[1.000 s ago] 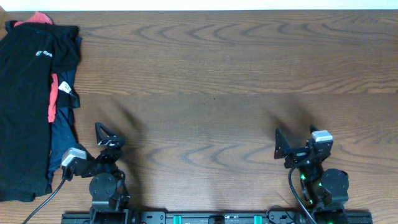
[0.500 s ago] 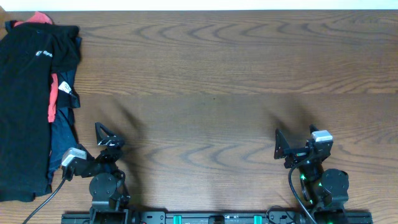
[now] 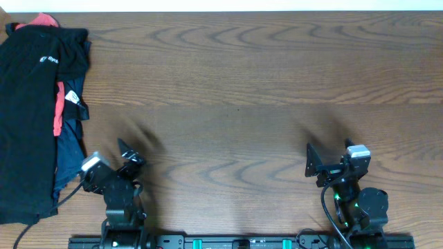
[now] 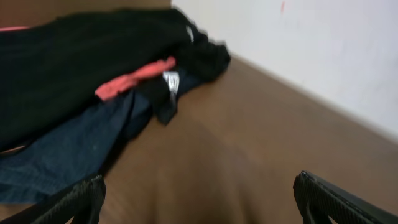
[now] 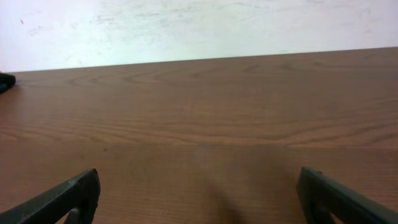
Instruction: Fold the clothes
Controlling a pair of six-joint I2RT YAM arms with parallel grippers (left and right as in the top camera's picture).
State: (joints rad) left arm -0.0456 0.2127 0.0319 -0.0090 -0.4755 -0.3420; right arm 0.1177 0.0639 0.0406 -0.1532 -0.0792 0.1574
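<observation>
Overhead view, bottom of the frame first: the left gripper (image 4: 202, 204) sat at the lower left, jaws spread wide with nothing between them. At the lower right the right gripper (image 5: 199, 202) was just as wide and just as empty, looking out over the bare table (image 3: 263, 83). Further up the left edge lay the clothes in one heap. The navy garment (image 3: 68, 155) trailed nearest the left gripper, a strip of orange-red T-shirt (image 3: 61, 104) showed above it, and the black shirt (image 3: 28, 117) ran up to the upper-left corner. Nothing looked folded; I judged this the opening reach. Next, the left arm needed to pinch one garment's edge and drag it to mid-table for spreading flat.
</observation>
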